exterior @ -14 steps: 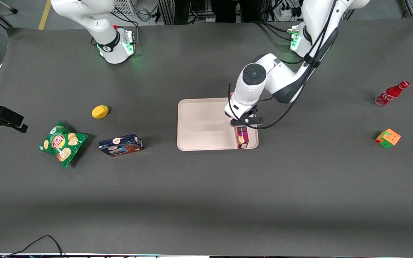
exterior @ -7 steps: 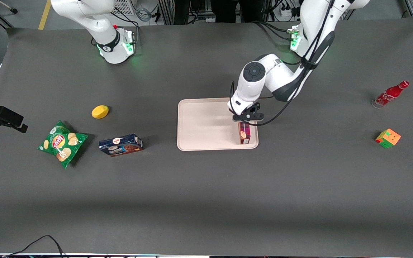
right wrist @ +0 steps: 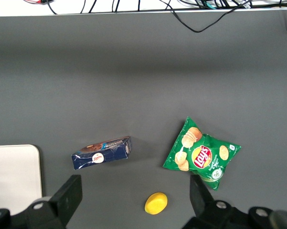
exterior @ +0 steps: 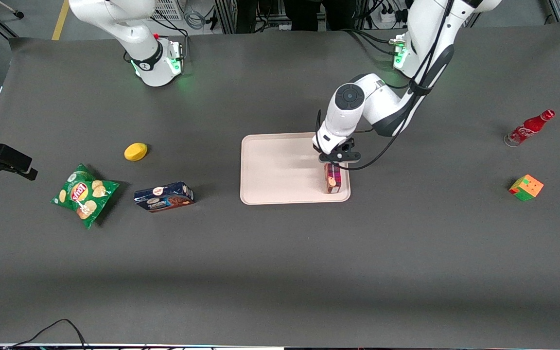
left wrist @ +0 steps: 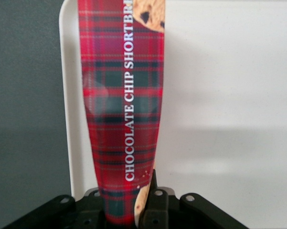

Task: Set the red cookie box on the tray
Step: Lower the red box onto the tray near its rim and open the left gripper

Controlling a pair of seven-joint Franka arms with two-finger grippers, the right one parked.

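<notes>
Tool (exterior: 334, 159) is clamped on the red cookie box (exterior: 332, 178), which stands on edge on the tray (exterior: 280, 167), just inside the rim nearest the working arm. Best to part the fingers only with the box fully settled, then lift straight up so it doesn't tip.
</notes>
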